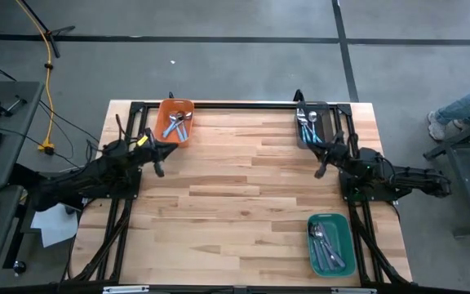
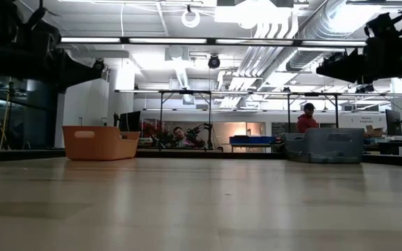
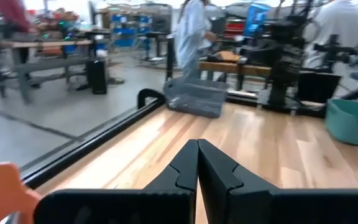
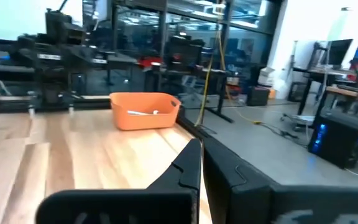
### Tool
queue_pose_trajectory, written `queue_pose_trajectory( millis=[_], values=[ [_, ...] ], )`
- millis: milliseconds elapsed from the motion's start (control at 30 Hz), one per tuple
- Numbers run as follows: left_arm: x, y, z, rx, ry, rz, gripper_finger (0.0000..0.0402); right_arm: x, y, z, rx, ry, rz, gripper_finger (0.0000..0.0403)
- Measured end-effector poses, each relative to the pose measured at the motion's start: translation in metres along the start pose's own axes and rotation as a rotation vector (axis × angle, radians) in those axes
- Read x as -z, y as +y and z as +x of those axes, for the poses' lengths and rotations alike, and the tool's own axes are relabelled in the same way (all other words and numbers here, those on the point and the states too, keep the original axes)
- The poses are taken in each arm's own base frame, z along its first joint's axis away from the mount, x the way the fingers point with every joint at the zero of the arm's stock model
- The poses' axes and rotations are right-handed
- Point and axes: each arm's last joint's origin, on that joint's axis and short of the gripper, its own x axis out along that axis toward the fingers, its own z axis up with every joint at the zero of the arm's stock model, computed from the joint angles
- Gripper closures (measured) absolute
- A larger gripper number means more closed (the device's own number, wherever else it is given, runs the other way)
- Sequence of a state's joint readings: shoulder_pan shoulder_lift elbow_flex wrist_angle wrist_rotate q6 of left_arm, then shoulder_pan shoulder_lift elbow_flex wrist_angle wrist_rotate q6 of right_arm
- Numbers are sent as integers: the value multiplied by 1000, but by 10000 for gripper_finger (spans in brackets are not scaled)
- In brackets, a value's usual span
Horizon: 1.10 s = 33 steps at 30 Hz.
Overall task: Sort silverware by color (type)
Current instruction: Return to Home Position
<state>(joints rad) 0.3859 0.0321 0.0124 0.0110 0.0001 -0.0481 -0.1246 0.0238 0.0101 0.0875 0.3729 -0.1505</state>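
I hold both sets of fingers clenched and empty: left gripper [image 1: 158,167] beside the far-left orange bin [image 1: 164,109], right gripper [image 1: 320,170] beside the far-right grey bin [image 1: 327,114], silverware [image 1: 178,124] inside them.

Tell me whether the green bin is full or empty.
Partly filled: the high view shows a few spoons lying in the green bin, with bare green floor around them.
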Motion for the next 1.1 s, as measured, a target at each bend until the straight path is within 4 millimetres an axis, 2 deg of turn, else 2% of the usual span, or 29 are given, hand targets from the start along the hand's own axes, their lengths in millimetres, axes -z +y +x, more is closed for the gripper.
queue_pose_trajectory(
  millis=[333,600,1100],
  values=[
    [4,1,3,-37,49,-2,401,0,1,0,-29,0,125,403],
    [4,1,3,-38,47,-60,401,0,1,0,-29,0,124,403],
    [4,1,3,-38,47,-62,401,0,1,0,-29,1,124,403]
  ],
)
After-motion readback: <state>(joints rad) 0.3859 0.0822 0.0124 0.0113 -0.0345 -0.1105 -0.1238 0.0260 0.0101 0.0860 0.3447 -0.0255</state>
